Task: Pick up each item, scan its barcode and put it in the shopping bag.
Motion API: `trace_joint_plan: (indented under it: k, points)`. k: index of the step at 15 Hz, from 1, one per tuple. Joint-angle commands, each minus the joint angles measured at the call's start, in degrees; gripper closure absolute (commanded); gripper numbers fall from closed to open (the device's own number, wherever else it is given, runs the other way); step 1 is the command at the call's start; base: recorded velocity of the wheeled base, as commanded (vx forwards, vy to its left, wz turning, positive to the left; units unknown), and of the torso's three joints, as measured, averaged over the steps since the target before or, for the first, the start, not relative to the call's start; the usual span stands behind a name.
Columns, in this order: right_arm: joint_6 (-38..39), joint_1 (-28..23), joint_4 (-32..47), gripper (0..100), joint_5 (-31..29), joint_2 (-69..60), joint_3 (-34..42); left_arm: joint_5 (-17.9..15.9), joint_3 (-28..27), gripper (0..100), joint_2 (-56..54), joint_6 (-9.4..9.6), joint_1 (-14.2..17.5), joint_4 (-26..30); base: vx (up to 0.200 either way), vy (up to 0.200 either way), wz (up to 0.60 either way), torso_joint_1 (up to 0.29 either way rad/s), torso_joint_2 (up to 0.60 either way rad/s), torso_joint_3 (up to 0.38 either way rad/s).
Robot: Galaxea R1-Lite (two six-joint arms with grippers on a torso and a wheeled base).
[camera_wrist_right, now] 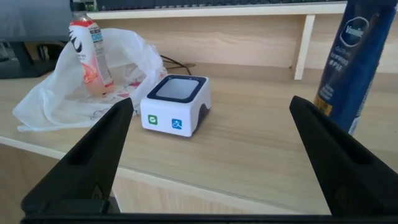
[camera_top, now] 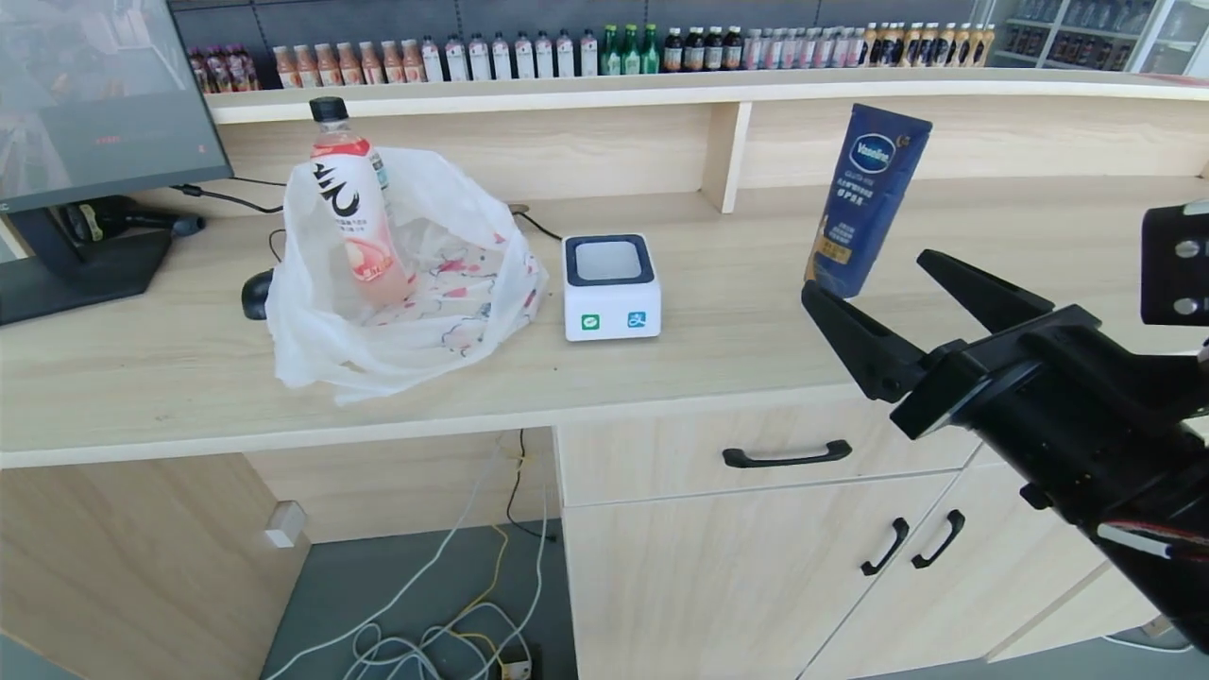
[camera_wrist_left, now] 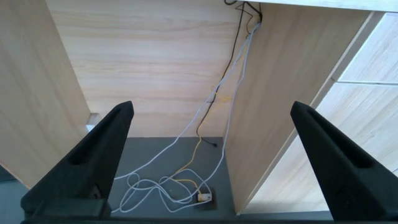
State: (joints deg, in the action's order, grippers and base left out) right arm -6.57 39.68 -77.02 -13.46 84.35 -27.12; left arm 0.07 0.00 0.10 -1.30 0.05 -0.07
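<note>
Ahead of the right pincer: a blue tube, ungrasped

Right pincer: spread wide, black wedge-shaped fingers, gripping nothing. Just beyond its tips, blue tube: glossy, flat-sided, standing on end on the pale wood-grain desk, leaning slightly, apart from both fingers. Farther ahead and to that pincer's left, scanner: white rounded cube with a dark-framed grey top. Beyond that, farther left again, shopping bag: thin, crinkled, translucent white plastic, slumped open, with a pink bottle upright inside, black-capped. Left pincer: low beneath the desk, equally wide open, empty; past its tips, loose cables trailing between pale wood panels.
</note>
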Motion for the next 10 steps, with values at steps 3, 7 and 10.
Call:
trace_joint_plan:
  k: [3, 7, 10]
  points:
    - [0.0, 0.0, -1.8, 0, -0.4, 1.3, 0.0, 0.0, 0.0, 0, 0.0, -0.01, 0.0, 0.0, 0.0, -0.2, 0.2, 0.002, 0.0, 0.002]
    - [0.0, 0.0, -1.6, 0, 0.1, 1.3, -0.2, 0.0, 0.0, 0, 0.0, -0.01, 0.0, 0.1, 0.0, -0.2, 0.0, 0.0, 0.0, 0.001]
    - [0.2, 0.0, -1.7, 0, 0.1, 2.6, -1.9, 0.0, 0.0, 0, 0.0, -0.01, 0.0, 0.1, 0.0, -0.2, 0.0, 0.002, 0.0, 0.001]
